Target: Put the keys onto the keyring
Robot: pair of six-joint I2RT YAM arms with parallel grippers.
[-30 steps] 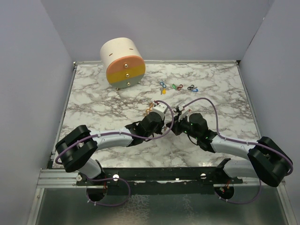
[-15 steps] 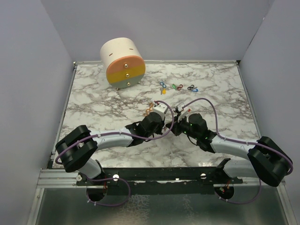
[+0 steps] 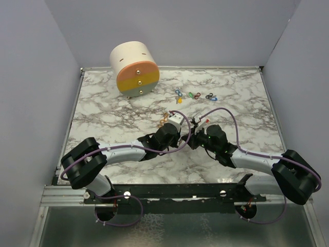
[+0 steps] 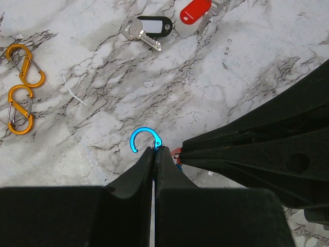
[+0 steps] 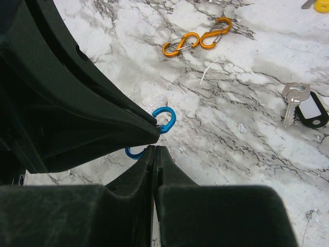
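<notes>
Left claw (image 4: pixel 154 151) and right claw (image 5: pixel 154 149) each pinch closed on 1 blue figure-8 clip (image 4: pixel 135 134), over marble bench (image 4: pixel 231 77).

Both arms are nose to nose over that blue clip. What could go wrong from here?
1. The left gripper pinches the blue clip at its fingertips, with the shut right gripper crowded against it; a small twist could flick it free or clash the fingers.
2. The black-tagged key and red-tagged key lie loose, apart; fetching one leaves the clip on a single thin hold.
</notes>
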